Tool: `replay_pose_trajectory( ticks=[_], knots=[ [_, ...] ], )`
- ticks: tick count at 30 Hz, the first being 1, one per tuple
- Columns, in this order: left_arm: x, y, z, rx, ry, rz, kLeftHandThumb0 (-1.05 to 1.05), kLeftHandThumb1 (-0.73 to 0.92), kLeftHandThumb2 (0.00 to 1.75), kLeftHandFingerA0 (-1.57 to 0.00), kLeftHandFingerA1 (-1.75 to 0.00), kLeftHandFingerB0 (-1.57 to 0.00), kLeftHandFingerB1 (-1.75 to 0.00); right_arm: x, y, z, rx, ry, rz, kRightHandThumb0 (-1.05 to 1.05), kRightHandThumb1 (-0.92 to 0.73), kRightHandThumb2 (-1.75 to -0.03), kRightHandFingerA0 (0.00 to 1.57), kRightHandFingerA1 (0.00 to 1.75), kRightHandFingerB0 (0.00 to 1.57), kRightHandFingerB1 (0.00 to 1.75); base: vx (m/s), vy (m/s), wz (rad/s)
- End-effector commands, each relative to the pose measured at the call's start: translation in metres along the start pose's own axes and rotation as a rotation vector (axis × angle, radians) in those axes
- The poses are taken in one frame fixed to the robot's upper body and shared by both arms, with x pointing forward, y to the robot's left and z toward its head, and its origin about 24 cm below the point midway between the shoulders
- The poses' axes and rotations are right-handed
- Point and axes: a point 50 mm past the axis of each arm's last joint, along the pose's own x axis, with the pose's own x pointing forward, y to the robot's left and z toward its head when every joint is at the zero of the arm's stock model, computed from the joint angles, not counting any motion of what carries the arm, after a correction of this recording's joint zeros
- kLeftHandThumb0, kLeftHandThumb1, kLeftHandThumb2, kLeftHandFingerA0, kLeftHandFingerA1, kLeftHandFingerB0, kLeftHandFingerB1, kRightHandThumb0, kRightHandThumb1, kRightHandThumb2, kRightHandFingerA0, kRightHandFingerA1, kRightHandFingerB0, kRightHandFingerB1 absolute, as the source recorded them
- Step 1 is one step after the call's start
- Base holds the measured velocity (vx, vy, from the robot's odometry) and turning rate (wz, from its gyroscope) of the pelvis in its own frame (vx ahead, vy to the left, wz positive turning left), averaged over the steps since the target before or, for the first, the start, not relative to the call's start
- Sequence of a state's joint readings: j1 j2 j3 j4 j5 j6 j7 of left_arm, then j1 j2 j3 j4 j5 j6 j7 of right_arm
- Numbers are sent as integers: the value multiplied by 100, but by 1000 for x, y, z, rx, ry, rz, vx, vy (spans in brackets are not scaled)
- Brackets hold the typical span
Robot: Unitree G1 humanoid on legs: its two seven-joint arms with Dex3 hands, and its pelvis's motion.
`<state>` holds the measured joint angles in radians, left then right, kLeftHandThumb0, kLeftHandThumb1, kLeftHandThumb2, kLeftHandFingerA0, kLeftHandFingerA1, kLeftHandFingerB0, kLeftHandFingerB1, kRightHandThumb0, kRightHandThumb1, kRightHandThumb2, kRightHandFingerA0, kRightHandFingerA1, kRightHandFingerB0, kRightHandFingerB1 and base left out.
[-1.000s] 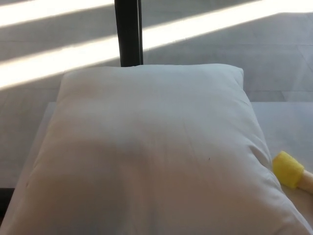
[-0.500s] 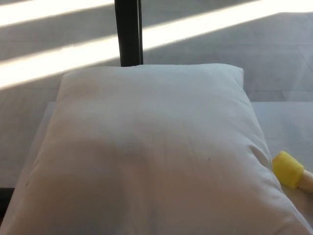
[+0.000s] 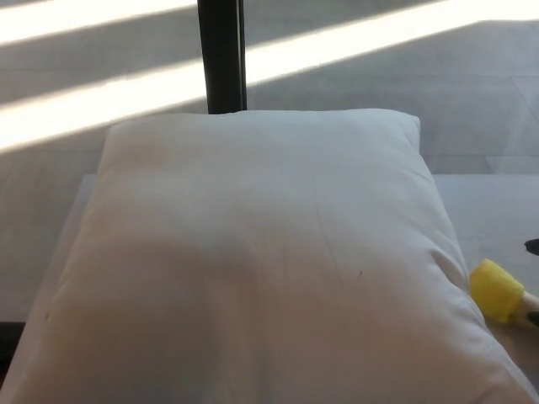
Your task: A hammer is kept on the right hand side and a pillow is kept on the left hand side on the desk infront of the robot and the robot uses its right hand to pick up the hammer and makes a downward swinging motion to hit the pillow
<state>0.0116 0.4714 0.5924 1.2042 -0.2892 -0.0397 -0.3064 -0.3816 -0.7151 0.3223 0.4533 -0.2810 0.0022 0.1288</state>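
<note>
Fingers [image 3: 533,246] of the right hand show only as dark tips at the right edge, their grip impossible to tell, while the white pillow [image 3: 253,261] covers most of the table [image 3: 493,210] and the hammer [image 3: 496,291], yellow-headed, lies just beside the pillow's right edge.

Place hard to pin down: indoor room, pale desk [image 3: 497,210] over grey tiled floor [image 3: 404,93], sun stripes [image 3: 101,105] (window somewhere), dark post [image 3: 221,55] behind. No clearer clues.
</note>
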Motion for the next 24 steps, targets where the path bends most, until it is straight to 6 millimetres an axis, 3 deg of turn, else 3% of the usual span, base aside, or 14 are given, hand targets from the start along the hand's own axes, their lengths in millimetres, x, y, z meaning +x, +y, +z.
replay_pose_trajectory(
  ticks=[1, 2, 3, 6, 7, 8, 10, 11, 12, 13, 14, 19, 21, 24],
  knots=[
    [3, -11, 25, 114, -111, -73, -63, 72, 62, -75, -58, -61, -48, 13, 6, -1, -297, 39, 54, -82, -58, -94, 4, 45, 16, 43, 0, 0, 0],
    [5, -14, 29, 120, -116, -80, -63, 72, 62, -75, -58, -61, -48, 14, 7, -1, -299, 50, 66, -82, -58, -94, 4, 45, 16, 43, 0, 0, 0],
    [5, -16, 31, 126, -117, -87, -62, 72, 62, -72, -56, -61, -47, 15, 8, -1, -301, 52, 68, -79, -71, -62, 11, 39, 24, 29, 0, 0, 0],
    [7, -21, 40, 139, -137, -102, -62, 71, 61, -73, -56, -64, -49, 17, 11, -1, -325, 75, 93, -82, -72, -63, 11, 39, 24, 28, 0, 0, 0],
    [7, -22, 41, 143, -143, -108, -62, 72, 62, -72, -56, -64, -49, 18, 12, -2, -336, 87, 102, -38, -35, -98, 4, 54, 0, 47, 0, 0, 0],
    [7, -23, 41, 145, -144, -115, -63, 72, 62, -70, -56, -64, -49, 19, 14, -3, -350, 102, 108, -81, -72, -63, 9, 40, 23, 28, 0, 0, 0],
    [9, -25, 40, 149, -135, -107, -63, 71, 61, -72, -55, -66, -49, 19, 18, -7, -334, 122, 119, -79, -69, -62, 8, 41, 23, 28, 0, 0, 0],
    [9, -27, 38, 153, -128, -104, -62, 72, 62, -73, -57, -66, -50, 21, 25, -8, -378, 172, 128, -83, -55, -92, 5, 41, 16, 43, 0, 0, 0],
    [9, -26, 38, 151, -130, -103, -62, 72, 62, -73, -57, -66, -50, 22, 25, -7, -380, 170, 127, -83, -55, -92, 5, 41, 16, 43, 0, 0, 0],
    [8, -26, 36, 161, -129, -108, -62, 72, 62, -72, -58, -63, -49, 25, 32, -7, -426, 211, 150, -80, -54, -90, 3, 37, 14, 42, 0, 0, 0],
    [8, -26, 36, 165, -128, -111, -63, 73, 62, -71, -58, -61, -49, 25, 35, -7, -440, 222, 157, -73, -66, -60, 4, 44, 21, 29, 0, 0, 0],
    [8, -27, 33, 152, -122, -123, -65, 72, 61, -71, -61, -59, -50, 27, 54, -7, -490, 246, 181, -74, -50, -86, 2, 51, 15, 43, 0, 0, 0],
    [8, -27, 32, 147, -119, -126, -64, 72, 61, -70, -61, -59, -50, 28, 64, -6, -489, 241, 176, -63, -66, -61, 15, 51, 24, 29, 0, 0, 0],
    [8, -27, 31, 138, -117, -119, -65, 71, 61, -71, -60, -60, -50, 27, 70, -5, -471, 222, 169, -58, -66, -58, 30, 54, 27, 30, 0, 0, 0]
  ],
)
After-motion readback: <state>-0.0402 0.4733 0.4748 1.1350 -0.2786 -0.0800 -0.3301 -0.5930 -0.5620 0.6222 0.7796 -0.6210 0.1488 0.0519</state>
